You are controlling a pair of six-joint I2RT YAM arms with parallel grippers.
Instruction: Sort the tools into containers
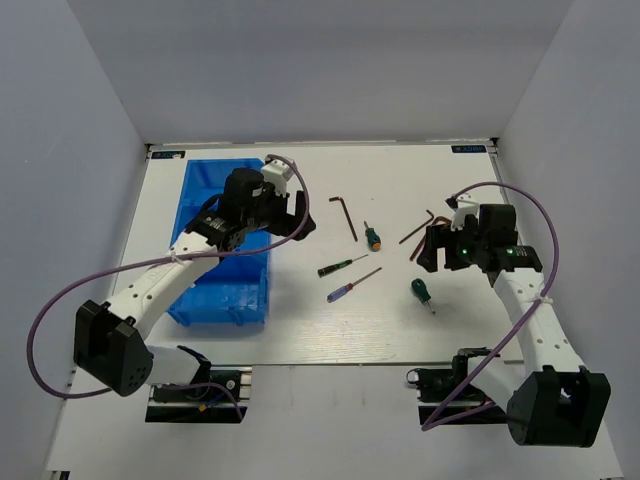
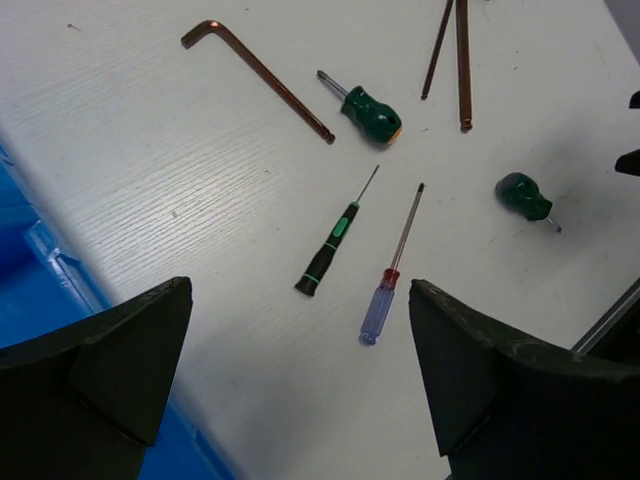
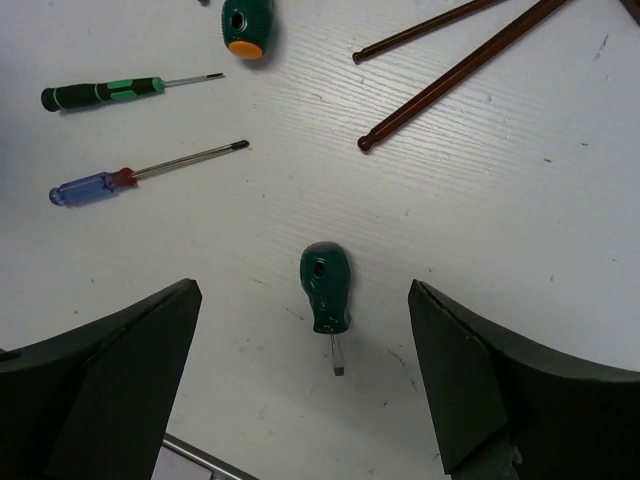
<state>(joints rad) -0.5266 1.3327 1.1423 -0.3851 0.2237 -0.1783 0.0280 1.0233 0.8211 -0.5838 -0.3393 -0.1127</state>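
Left pincer (image 1: 295, 225) above white table (image 1: 400, 330), grey walls (image 1: 320, 70)

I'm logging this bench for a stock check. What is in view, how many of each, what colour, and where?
bin: one, translucent blue, left side of the table, under the left arm.
hex keys: three, dark brown; one alone at centre, two by the right pincer.
slim screwdrivers: two, side by side at centre; green-and-black handle, blue-purple handle.
stubby screwdrivers: two, green; the orange-ended one lies beside the lone hex key, the plain one in front of the right pincer.
table: one, white.
left arm, right arm: white and black, at the near edge.
left pincer: black, open.
right pincer: black, open.
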